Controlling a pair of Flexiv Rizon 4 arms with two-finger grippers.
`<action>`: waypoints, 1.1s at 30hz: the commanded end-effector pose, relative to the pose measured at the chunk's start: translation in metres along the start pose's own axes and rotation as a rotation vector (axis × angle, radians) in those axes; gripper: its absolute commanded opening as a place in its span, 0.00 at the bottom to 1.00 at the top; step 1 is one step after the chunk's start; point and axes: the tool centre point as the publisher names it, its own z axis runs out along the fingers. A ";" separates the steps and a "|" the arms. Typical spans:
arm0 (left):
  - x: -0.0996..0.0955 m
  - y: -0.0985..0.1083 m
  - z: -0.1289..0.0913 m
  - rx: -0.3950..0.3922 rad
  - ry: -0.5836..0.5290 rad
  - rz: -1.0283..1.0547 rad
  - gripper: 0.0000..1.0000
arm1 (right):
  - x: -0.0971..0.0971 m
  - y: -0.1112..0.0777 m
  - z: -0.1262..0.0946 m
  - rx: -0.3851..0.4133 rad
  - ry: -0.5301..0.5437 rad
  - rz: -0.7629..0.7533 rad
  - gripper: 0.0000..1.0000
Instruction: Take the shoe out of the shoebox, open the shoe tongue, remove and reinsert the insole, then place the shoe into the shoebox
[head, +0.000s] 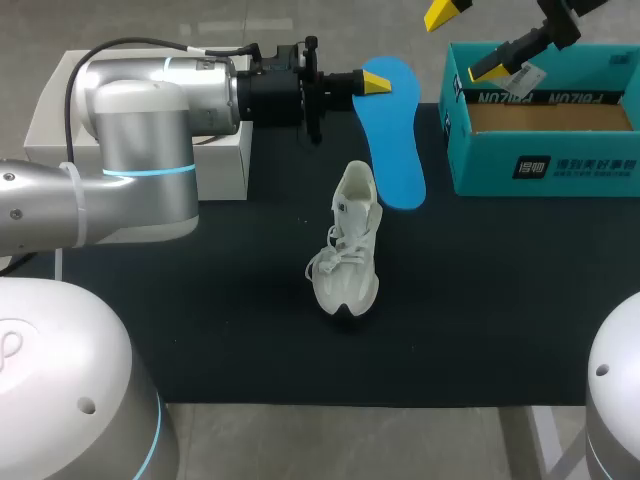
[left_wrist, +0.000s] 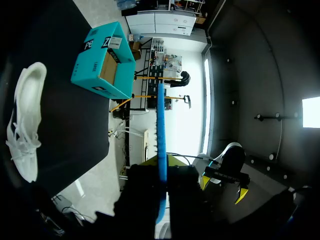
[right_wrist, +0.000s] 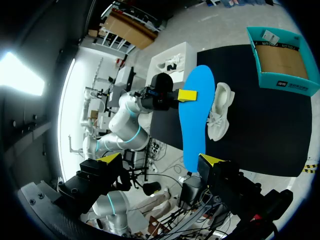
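A white shoe (head: 350, 245) stands upright on the black mat, toe toward the front edge. Above and behind it, my left gripper (head: 375, 82) is shut on the toe end of a blue insole (head: 392, 140), held in the air. In the left wrist view the insole (left_wrist: 160, 130) shows edge-on between the fingers, with the shoe (left_wrist: 25, 120) off to one side on the mat. My right gripper (head: 468, 40) hangs open and empty over the teal shoebox (head: 545, 165). The right wrist view, from high up, shows that gripper (right_wrist: 160, 161), the insole (right_wrist: 195, 115) and the shoe (right_wrist: 220, 112).
The open shoebox (left_wrist: 92, 65) (right_wrist: 282, 86) stands at the mat's back right, brown inside. A white box (head: 60, 110) sits at the back left behind my left arm. The black mat (head: 200, 300) covers most of the table.
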 end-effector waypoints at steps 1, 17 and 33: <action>-0.002 -0.008 0.010 -0.032 0.004 -0.013 0.00 | 0.006 0.011 0.000 0.326 -0.810 0.253 1.00; 0.004 -0.009 0.011 -0.048 0.054 -0.066 0.00 | -0.010 0.024 0.019 -0.073 -1.237 0.231 1.00; 0.001 -0.005 0.005 -0.039 0.041 -0.088 0.00 | -0.016 0.045 0.018 -0.209 -1.091 0.197 1.00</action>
